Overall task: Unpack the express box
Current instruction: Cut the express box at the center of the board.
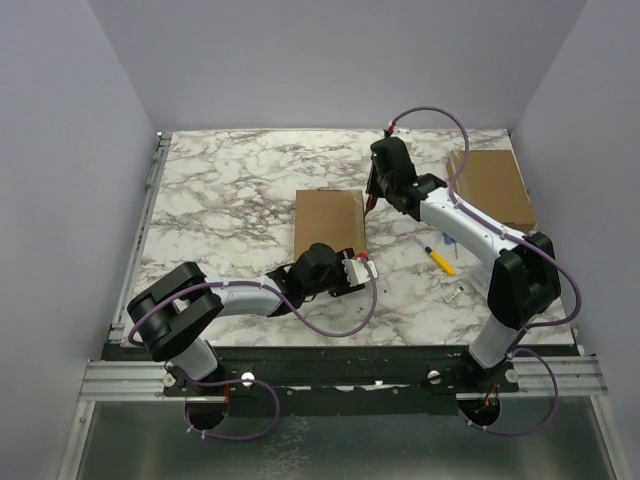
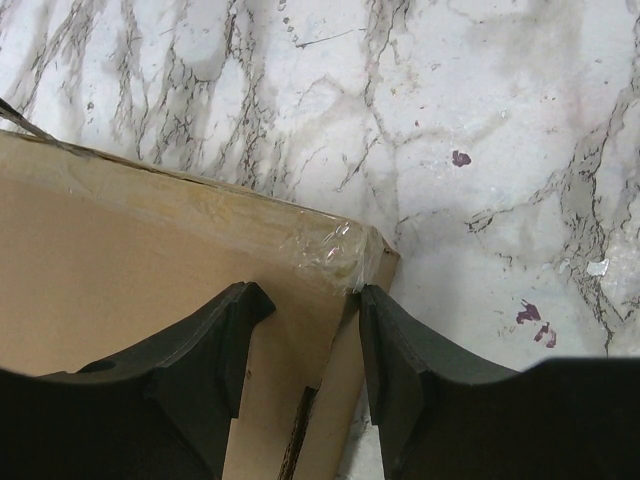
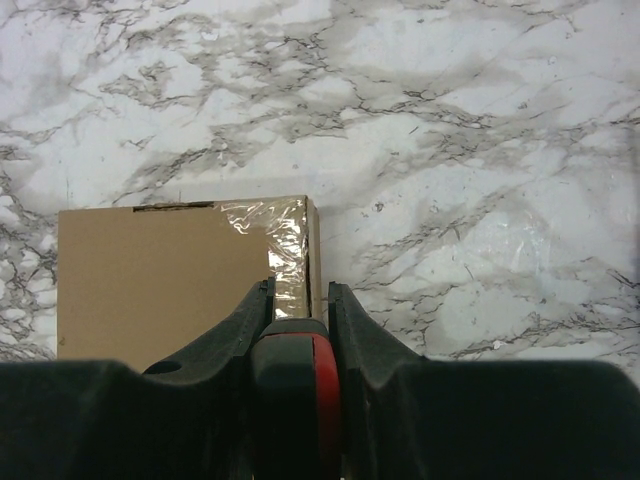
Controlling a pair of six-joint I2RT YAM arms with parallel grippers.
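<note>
The right gripper (image 3: 300, 288), clamped on a red-and-black cutter (image 3: 300, 370), needed a shallow pass along the tape (image 3: 285, 235) just ahead, with the half-open left gripper (image 2: 310, 300) straddling the cardboard box (image 2: 120, 280) corner.

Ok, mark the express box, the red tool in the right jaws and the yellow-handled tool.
express box (image 1: 328, 222), top view, middle of its top face.
red tool (image 3: 325, 390), right wrist view, its red side between the jaws.
yellow-handled tool (image 1: 441, 262), top view, on the yellow handle.
</note>
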